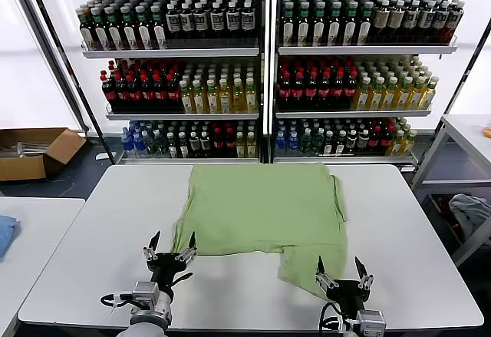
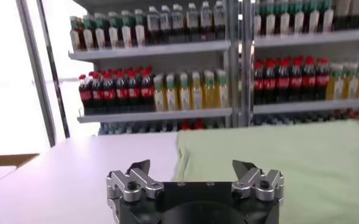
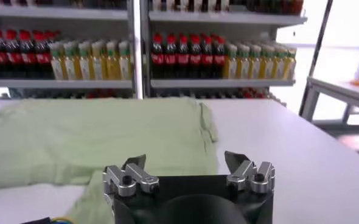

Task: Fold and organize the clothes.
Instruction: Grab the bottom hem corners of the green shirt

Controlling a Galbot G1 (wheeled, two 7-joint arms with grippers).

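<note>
Lying spread across the middle of the white desk point(image 1: 84, 245): light green polo shirt point(image 1: 261, 214), one corner hanging toward the near edge. Hovering just beside that shirt's near left corner: left end effector point(image 1: 170, 246), fingers spread wide, holding nothing. Poised at the near right flap, over its edge: right end effector point(image 1: 341, 271), fingers likewise spread and empty. Behind the desk, shelves of bottles point(image 1: 253, 68); off to the left, a cardboard box point(image 1: 34, 151).
</note>
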